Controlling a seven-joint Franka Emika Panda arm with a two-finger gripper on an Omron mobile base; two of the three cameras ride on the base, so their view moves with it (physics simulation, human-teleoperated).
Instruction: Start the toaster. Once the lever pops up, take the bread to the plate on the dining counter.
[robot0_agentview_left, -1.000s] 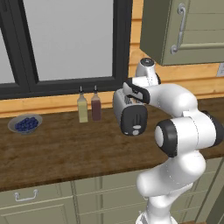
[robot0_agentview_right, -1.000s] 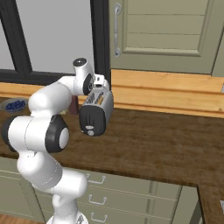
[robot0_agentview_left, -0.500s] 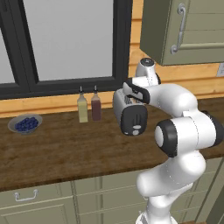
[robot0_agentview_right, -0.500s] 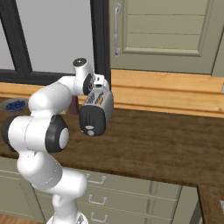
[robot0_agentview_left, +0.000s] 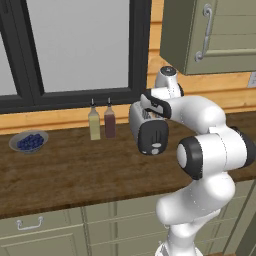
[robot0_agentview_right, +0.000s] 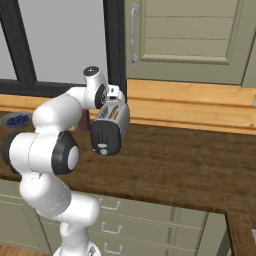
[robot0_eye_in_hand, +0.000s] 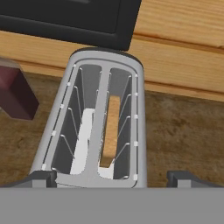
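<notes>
The bread (robot0_eye_in_hand: 112, 131) sat upright in the right-hand slot of the toaster (robot0_eye_in_hand: 101, 127), directly below and ahead of the end effector (robot0_eye_in_hand: 112, 177), whose tips stood spread wide, pinching nothing. With the slice still seated deep, the lever was probably already down, so the tips should have waited above the slots until it popped up.

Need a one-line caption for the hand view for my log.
Looking down into the toaster: bread upright in one slot, open claw poised just above.
</notes>
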